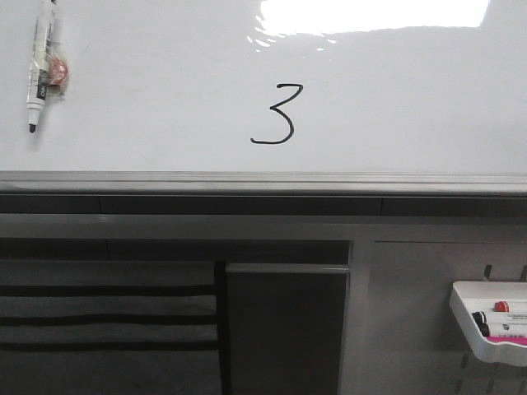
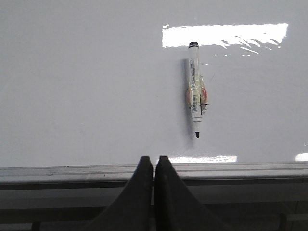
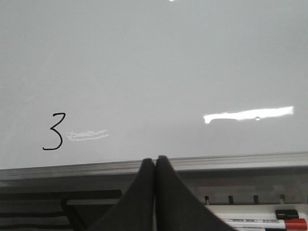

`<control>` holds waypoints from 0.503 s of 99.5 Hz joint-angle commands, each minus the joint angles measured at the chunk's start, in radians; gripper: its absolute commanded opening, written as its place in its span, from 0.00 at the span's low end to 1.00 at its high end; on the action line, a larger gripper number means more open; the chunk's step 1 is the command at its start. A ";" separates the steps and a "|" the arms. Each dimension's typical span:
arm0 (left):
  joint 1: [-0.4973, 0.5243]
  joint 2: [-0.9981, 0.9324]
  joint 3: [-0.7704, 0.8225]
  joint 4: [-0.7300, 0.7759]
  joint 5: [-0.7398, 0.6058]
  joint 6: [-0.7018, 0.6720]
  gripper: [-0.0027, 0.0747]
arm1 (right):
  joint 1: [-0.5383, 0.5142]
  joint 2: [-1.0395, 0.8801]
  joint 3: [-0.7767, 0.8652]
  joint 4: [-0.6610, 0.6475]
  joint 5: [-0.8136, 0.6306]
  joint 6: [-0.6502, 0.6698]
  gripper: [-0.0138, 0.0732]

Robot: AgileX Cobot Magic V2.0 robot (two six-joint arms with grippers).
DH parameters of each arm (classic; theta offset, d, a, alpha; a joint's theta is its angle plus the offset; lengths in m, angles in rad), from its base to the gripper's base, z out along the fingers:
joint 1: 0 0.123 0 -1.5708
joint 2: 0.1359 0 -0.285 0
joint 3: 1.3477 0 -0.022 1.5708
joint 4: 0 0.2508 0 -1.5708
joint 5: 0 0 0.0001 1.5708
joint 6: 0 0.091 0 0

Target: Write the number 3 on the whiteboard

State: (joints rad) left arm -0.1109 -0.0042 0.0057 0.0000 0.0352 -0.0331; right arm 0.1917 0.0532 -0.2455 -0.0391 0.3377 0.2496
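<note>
On the whiteboard [image 1: 165,90], a hand-drawn number 3 [image 1: 274,115] sits in thin black line just above the board's grey edge strip [image 1: 263,181], roughly at the middle of the front view and below a bright rectangular glare [image 1: 375,15] of reflected light. Its top stroke is flat and its lower curve hooks back to the left. At the board's upper left, a black-tipped marker [image 1: 39,66] clings to the surface, tip pointing down, with a small reddish piece fixed to its side.

Neither arm appears in the front view. From the left wrist camera, the left gripper [image 2: 153,161] hovers in front of the edge strip with its two dark fingers pressed together and nothing between them; the marker [image 2: 196,96] is on the board beyond it, apart from the fingers. From the right wrist camera, the right gripper [image 3: 154,161] is likewise closed and empty, its tips level with the strip, while the number 3 [image 3: 54,131] shows well off to one side beside a faint smear of reflected light.

Below the board, at the lower right, a small white tray [image 1: 473,325] is mounted on a grey panel and holds markers [image 1: 504,321] with black, red and pink parts.
</note>
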 commanded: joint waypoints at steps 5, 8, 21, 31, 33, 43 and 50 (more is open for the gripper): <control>-0.008 -0.028 0.007 -0.008 -0.077 -0.011 0.01 | -0.029 -0.047 0.131 0.032 -0.252 0.000 0.08; -0.008 -0.028 0.007 -0.008 -0.077 -0.011 0.01 | -0.033 -0.061 0.166 0.032 -0.290 0.000 0.08; -0.008 -0.028 0.007 -0.008 -0.077 -0.011 0.01 | -0.044 -0.076 0.287 0.033 -0.463 0.000 0.08; -0.008 -0.028 0.007 -0.008 -0.077 -0.011 0.01 | -0.051 -0.076 0.281 0.031 -0.418 0.000 0.08; -0.008 -0.028 0.007 -0.008 -0.077 -0.011 0.01 | -0.053 -0.076 0.283 0.031 -0.421 0.000 0.08; -0.008 -0.028 0.007 -0.008 -0.077 -0.011 0.01 | -0.055 -0.076 0.283 0.031 -0.420 0.000 0.08; -0.008 -0.028 0.007 -0.008 -0.077 -0.011 0.01 | -0.055 -0.076 0.283 0.031 -0.420 0.000 0.08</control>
State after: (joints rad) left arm -0.1109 -0.0042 0.0057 0.0000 0.0352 -0.0331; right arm 0.1430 -0.0086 0.0108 -0.0101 0.0000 0.2519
